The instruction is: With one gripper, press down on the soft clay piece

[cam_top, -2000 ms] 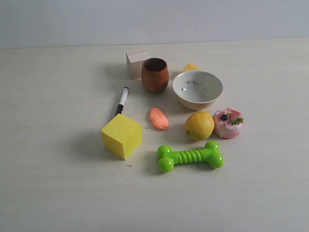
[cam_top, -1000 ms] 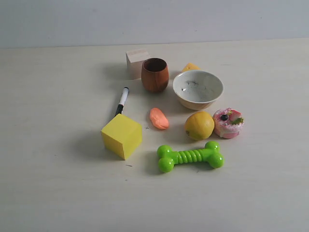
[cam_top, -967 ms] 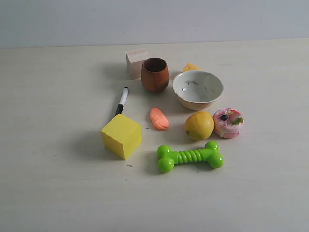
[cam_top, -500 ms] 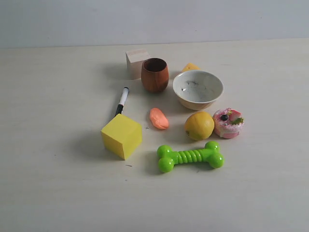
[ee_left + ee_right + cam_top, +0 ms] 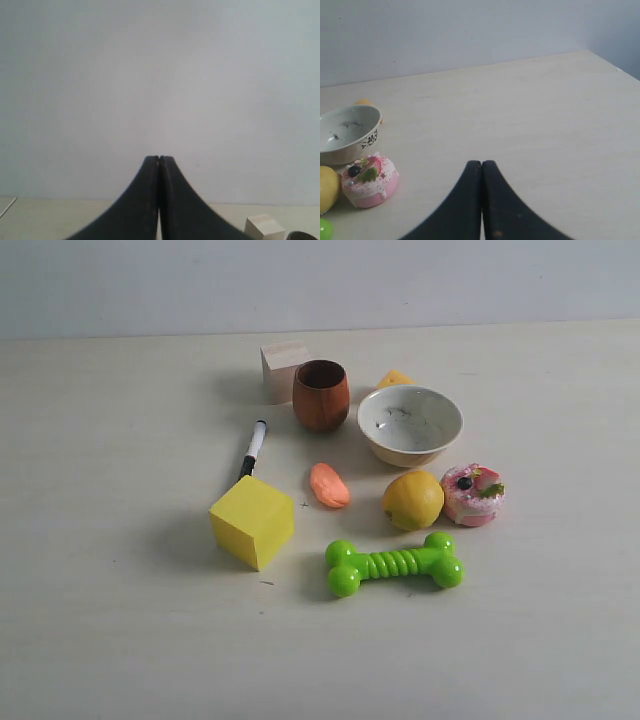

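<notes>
The soft clay piece (image 5: 329, 485) is a small salmon-orange oval lump lying smooth on the table, between the yellow cube (image 5: 252, 521) and the lemon (image 5: 413, 499). Neither arm shows in the exterior view. In the left wrist view my left gripper (image 5: 159, 159) is shut and empty, its black fingers pressed together against the pale wall. In the right wrist view my right gripper (image 5: 481, 163) is also shut and empty, above bare table to the side of the doughnut toy (image 5: 369, 181). The clay shows in neither wrist view.
Around the clay stand a brown wooden cup (image 5: 321, 395), a white bowl (image 5: 410, 424), a pink doughnut toy (image 5: 472, 494), a green bone toy (image 5: 394, 564), a marker pen (image 5: 252, 448), a pale wooden block (image 5: 283, 369) and a small orange wedge (image 5: 394, 378).
</notes>
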`<state>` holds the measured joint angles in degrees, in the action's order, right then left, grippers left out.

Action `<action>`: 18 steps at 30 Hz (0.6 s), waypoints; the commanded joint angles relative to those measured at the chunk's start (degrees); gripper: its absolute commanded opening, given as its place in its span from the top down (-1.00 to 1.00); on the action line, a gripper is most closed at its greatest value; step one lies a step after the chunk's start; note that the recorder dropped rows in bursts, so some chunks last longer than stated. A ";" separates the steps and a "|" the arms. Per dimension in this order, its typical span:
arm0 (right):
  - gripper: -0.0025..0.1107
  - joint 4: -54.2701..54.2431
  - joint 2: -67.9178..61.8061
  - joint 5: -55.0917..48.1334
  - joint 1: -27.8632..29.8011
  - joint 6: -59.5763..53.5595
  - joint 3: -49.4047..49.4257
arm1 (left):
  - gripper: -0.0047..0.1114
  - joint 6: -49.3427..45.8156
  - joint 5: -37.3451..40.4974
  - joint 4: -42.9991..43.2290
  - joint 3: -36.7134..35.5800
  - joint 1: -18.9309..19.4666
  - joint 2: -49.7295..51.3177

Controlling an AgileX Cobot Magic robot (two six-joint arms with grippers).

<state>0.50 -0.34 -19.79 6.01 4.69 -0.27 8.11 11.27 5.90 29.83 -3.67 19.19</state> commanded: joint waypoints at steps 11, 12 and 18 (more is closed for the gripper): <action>0.96 -0.09 0.34 0.26 0.00 -0.09 0.27 | 0.92 -24.91 24.46 -12.73 24.62 -19.01 31.97; 0.96 -0.09 0.34 0.26 0.00 -0.09 0.27 | 0.92 -26.40 27.64 -13.77 26.74 -19.89 34.59; 0.96 -0.09 0.34 0.26 0.00 -0.09 0.27 | 0.92 -34.10 37.33 -18.08 36.08 -23.33 46.34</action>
<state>0.50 -0.34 -19.79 6.01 4.69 -0.27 -22.90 45.79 -9.55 62.34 -25.64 61.51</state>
